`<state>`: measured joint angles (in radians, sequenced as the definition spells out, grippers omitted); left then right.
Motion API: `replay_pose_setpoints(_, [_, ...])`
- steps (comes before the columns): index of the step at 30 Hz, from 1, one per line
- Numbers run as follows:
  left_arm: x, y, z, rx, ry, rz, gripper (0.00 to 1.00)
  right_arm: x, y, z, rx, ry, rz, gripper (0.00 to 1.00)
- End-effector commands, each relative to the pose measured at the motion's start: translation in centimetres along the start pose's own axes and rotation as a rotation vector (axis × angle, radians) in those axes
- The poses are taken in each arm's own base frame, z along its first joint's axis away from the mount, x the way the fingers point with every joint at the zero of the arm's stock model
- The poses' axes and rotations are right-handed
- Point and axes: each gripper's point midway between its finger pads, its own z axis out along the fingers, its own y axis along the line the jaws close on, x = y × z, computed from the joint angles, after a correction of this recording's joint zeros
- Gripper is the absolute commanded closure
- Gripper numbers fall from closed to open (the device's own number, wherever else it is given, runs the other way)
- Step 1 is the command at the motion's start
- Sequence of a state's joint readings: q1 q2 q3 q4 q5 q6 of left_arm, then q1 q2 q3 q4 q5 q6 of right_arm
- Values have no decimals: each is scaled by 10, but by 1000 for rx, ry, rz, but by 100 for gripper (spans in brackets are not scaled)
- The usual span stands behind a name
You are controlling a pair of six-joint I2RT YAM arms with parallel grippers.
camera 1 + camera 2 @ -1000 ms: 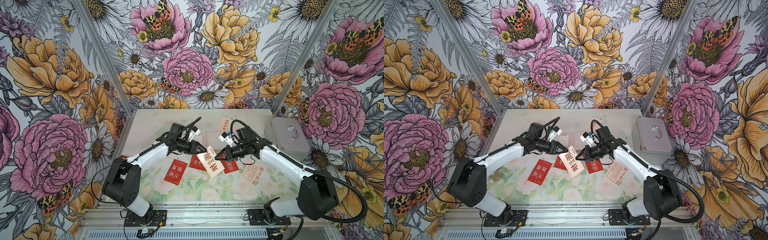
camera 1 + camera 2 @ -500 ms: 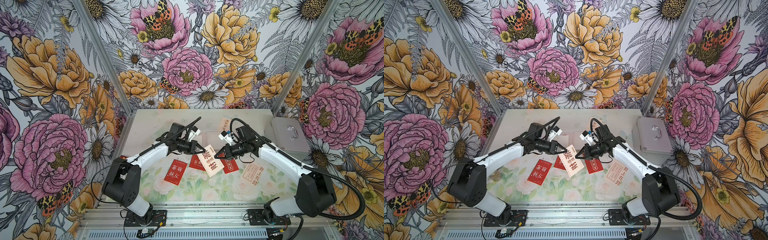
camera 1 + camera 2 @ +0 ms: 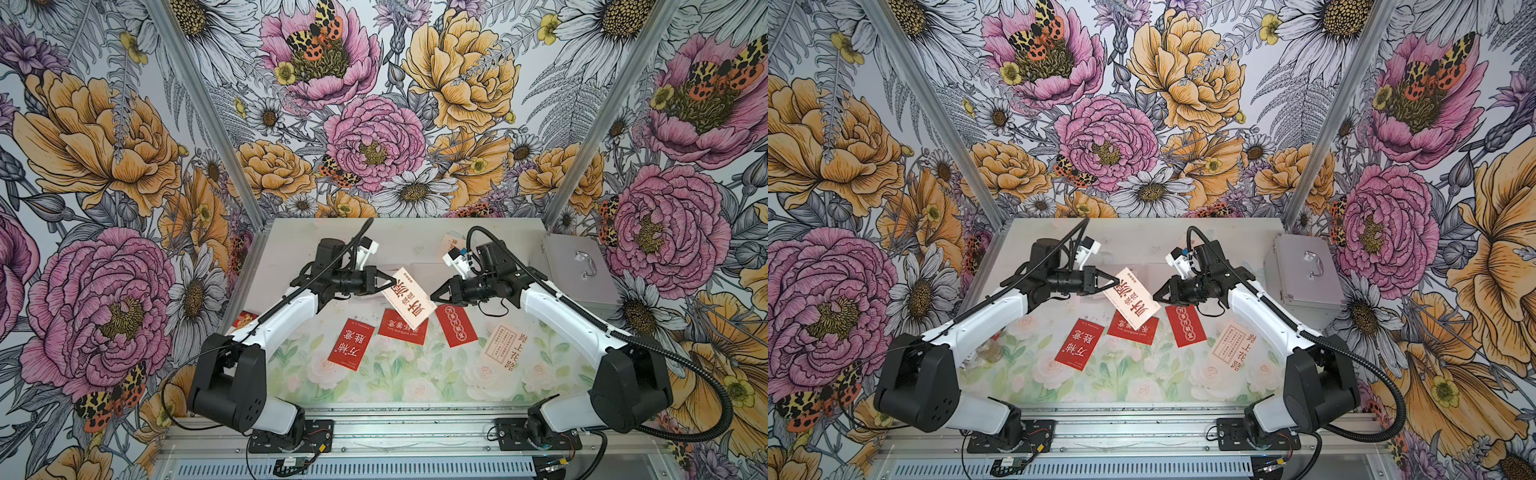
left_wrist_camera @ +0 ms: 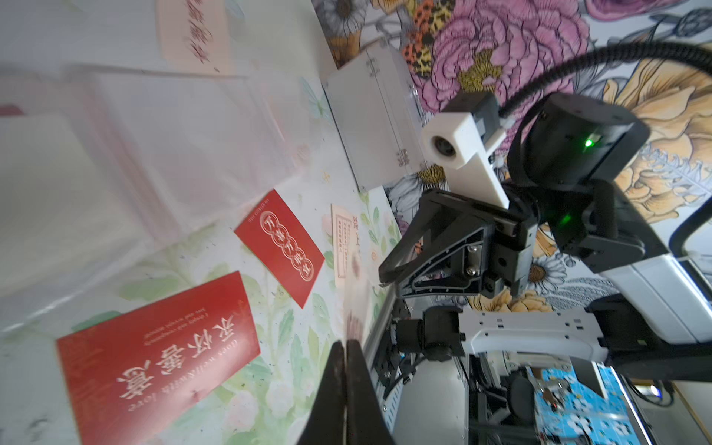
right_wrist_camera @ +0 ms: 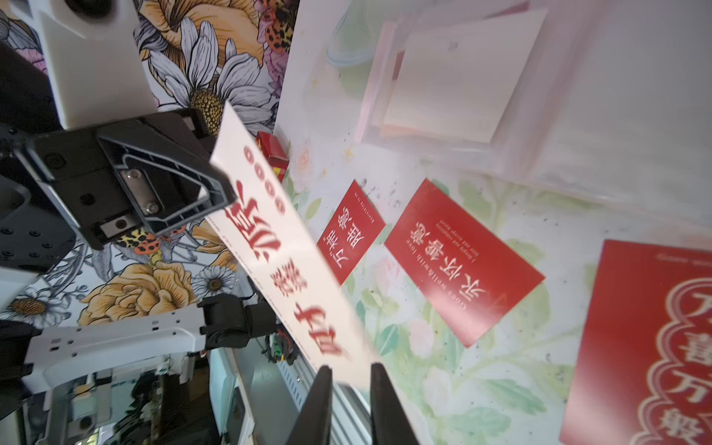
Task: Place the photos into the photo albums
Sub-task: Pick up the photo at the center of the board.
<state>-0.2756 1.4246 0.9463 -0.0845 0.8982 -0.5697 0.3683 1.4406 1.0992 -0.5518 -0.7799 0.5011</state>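
Cream card [image 3: 409, 303] with big red characters hangs tilted above the table in both top views. The left gripper [image 3: 390, 284] is clamped on its back end and the right gripper [image 3: 433, 297] sits just beside its front corner. Three red cards [image 3: 351, 344] lie flat underneath, with a silver case [image 3: 577, 266] off to the right.

Left wrist view: the jaws are pressed together on the card, seen edge-on and blurry. It also shows what the top views barely do: the pale-pink photo album [image 4: 173, 135], clear sleeves, lying behind the red cards. The middle red card [image 4: 158, 346] reads "Goes well with love".

Right wrist view: the jaws are parted a little, holding nothing, with the card's end right at the tips — can't tell if it's touching.
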Motion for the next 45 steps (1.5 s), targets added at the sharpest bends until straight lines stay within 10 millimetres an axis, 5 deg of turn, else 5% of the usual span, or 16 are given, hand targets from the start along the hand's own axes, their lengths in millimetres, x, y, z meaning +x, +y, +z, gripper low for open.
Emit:
replay_pose_setpoints(1, [-56,-4,-33,62,-294,-63,100,-41,6,-8,18,-209,-7,79])
replay_pose_setpoints(10, [-88,-25,-51,89,-558,-81,100,-70,53,21,-235,-358,18,76])
replay_pose_setpoints(18, [-100,-37,-57,122,-601,-78,100,-78,59,24,-189,-385,-5,74])
replay_pose_setpoints(33, [-90,-34,-53,166,-572,-128,100,-107,72,8,-230,-445,-23,69])
replay_pose_setpoints(45, [-91,-30,-45,223,-562,-164,100,-119,84,14,-349,-444,-4,80])
